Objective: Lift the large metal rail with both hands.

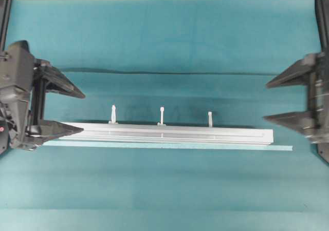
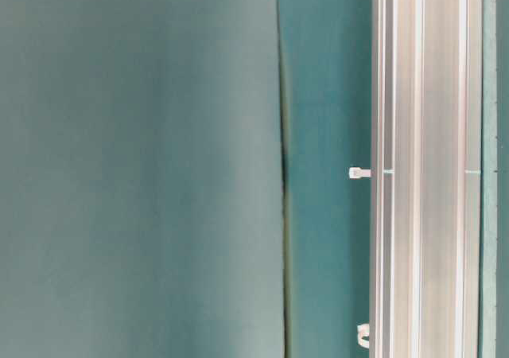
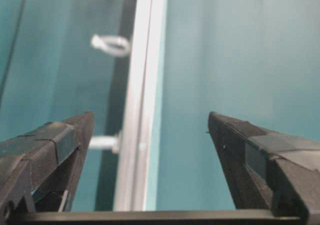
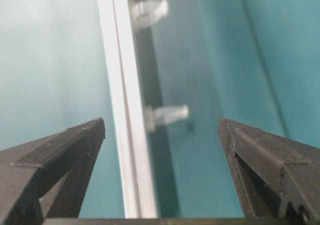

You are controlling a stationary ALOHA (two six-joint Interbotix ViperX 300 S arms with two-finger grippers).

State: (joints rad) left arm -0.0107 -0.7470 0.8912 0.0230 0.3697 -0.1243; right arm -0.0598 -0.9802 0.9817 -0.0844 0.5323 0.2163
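In the overhead view the large metal rail (image 1: 167, 135) lies flat and lengthwise across the teal surface (image 1: 164, 36), its three white cable ties (image 1: 162, 115) sticking out on the far side and a thin pale tape strip (image 1: 280, 148) lying just along its near edge. The left tool (image 1: 71, 111) stands wide open with one finger tip over the rail's left end; the right tool (image 1: 282, 100), also wide open and blurred, sits clear of the right end. The risk here is uneven timing: if one side closes and lifts first, the bar would tilt and could slide out. The table-level view shows only the rail (image 2: 421, 167) resting on the surface, no tool. In the left wrist view the spread fingers (image 3: 55, 140) straddle the rail (image 3: 142, 100) off-centre, so one finger could land on a cable tie (image 3: 102, 143). In the right wrist view the rail (image 4: 125, 115) also runs nearer one finger (image 4: 75, 145), so a skewed pinch could slip.
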